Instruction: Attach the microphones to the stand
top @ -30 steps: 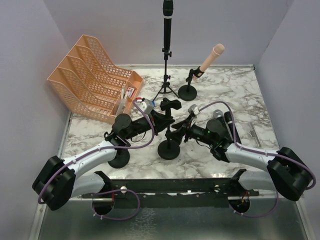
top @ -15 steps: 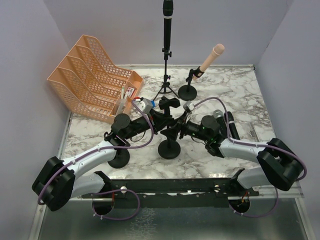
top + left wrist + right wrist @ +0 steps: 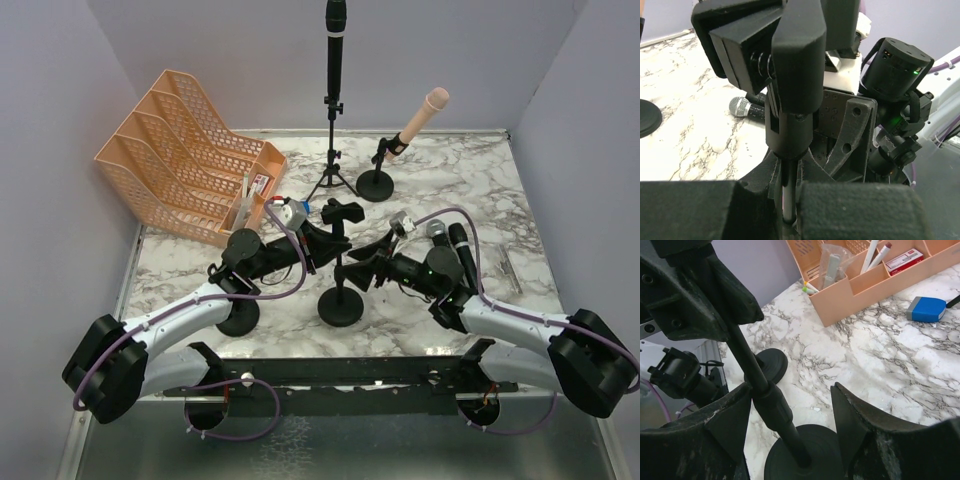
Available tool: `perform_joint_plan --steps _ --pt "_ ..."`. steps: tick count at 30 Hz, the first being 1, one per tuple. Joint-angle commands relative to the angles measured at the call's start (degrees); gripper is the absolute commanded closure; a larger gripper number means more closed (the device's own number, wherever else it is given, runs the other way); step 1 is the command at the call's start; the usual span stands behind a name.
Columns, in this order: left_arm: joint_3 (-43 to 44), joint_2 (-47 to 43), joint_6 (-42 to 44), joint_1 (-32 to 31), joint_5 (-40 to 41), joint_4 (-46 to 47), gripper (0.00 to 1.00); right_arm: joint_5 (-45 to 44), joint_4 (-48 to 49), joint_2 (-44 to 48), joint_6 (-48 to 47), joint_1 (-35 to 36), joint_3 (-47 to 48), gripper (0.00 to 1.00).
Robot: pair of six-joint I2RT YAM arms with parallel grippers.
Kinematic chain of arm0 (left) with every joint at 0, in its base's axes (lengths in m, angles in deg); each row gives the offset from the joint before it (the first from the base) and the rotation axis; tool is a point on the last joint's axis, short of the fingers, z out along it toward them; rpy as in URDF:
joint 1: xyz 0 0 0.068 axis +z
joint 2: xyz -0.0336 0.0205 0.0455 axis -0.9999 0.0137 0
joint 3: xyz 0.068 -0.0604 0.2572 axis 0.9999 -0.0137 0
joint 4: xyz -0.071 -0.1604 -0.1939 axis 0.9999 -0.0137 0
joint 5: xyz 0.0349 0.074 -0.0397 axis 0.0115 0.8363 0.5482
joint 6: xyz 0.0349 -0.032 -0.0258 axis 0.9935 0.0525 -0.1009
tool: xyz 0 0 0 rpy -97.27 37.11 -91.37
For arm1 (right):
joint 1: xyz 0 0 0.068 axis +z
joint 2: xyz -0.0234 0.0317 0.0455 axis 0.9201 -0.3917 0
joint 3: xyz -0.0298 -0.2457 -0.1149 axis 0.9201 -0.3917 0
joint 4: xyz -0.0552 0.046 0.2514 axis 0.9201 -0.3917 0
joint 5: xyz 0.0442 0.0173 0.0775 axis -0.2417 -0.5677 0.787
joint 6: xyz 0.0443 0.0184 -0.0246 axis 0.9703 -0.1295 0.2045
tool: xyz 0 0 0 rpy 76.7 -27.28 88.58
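A black microphone stand with a round base (image 3: 341, 307) and an empty clip (image 3: 343, 212) stands mid-table. My left gripper (image 3: 328, 240) is shut on its thin pole (image 3: 786, 195), just under the clip (image 3: 795, 55). My right gripper (image 3: 363, 268) is open, with the pole's collar (image 3: 772, 407) between its fingers, close to the left finger. A black microphone with a silver mesh head (image 3: 436, 229) and a black microphone (image 3: 458, 240) lie on the table to the right. Another black microphone (image 3: 335, 40) stands upright in a tripod stand. The pale pink microphone (image 3: 420, 118) sits tilted in a small stand.
An orange desk organizer (image 3: 190, 150) with pens stands at the back left. Another round black base (image 3: 238, 318) lies under my left arm, also in the right wrist view (image 3: 767, 365). A blue eraser (image 3: 926, 309) lies near the organizer.
My right gripper went left to the pole, then drew back a little to the right, still open. The stand's base shifted slightly nearer. My left gripper kept its hold.
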Motion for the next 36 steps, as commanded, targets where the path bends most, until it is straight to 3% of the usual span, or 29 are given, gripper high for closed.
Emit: perform_joint_plan --steps 1,13,20,25,30,33,36 --pt "1.4 -1.4 -1.3 -0.2 -1.8 4.5 1.00 -1.2 -4.2 -1.4 -4.6 -0.2 0.9 0.38" --pt "1.4 -1.4 -2.0 -0.1 -1.7 4.5 1.00 2.6 1.2 -12.8 -5.5 -0.2 6.0 0.53" --pt "1.0 -1.8 -2.2 -0.1 -0.7 4.5 1.00 7.6 3.9 -15.9 -3.0 -0.2 7.6 0.88" --pt "0.7 -2.0 -2.4 -0.2 0.3 4.5 1.00 5.5 5.2 -16.3 -0.6 -0.1 7.8 0.99" --pt "0.4 -2.4 -2.5 -0.2 2.7 4.5 1.00 -4.5 3.0 -15.9 2.1 1.2 8.4 0.94" --pt "-0.1 -3.0 -2.6 -0.1 4.7 4.5 1.00 -12.7 -4.4 -15.1 3.5 2.5 10.5 0.79" --pt "-0.3 -3.1 -1.9 -0.1 4.8 4.5 1.00 -10.9 -3.8 -12.9 3.1 2.8 9.9 0.59"
